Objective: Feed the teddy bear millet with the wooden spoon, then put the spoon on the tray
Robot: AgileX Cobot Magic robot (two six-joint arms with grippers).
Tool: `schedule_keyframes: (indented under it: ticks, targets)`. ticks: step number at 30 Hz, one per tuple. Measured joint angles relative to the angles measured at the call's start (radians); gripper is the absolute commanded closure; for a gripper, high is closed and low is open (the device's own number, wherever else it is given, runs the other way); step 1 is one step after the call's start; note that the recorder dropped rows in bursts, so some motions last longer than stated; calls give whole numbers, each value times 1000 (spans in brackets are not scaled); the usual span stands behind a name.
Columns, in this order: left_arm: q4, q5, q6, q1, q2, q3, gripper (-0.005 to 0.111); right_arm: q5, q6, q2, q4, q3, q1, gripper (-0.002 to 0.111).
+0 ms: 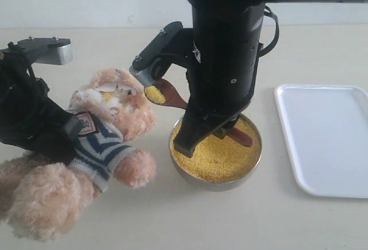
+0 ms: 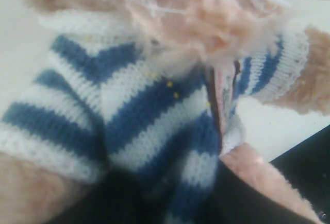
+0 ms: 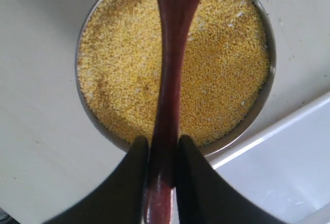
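The teddy bear (image 1: 109, 129) leans back at the left in its navy-and-white striped shirt (image 2: 134, 105). My left gripper (image 1: 54, 141) is shut on its torso, and dark fingers flank the shirt in the left wrist view. The wooden spoon (image 1: 167, 96) carries a heap of millet and its round end is still short of the bear's muzzle. My right gripper (image 3: 164, 152) is shut on the spoon's handle (image 3: 172, 80), above the metal bowl (image 1: 214, 182) of millet (image 3: 221, 74). The white tray (image 1: 325, 138) lies flat at the right with nothing on it.
The right arm's black body (image 1: 227, 43) hangs over the bowl and hides its far rim. A few loose yellow grains cling to the bear's shirt (image 2: 169, 84). The tray's corner (image 3: 278, 172) lies close beside the bowl's rim (image 3: 265, 95).
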Motion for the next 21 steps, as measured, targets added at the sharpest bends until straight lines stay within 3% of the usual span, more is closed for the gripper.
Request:
schedule_keyframes:
  ticks: [21]
  targets:
    - [-47,-4,31,0,17,0,103,2,-10,0,82,-49,0,109]
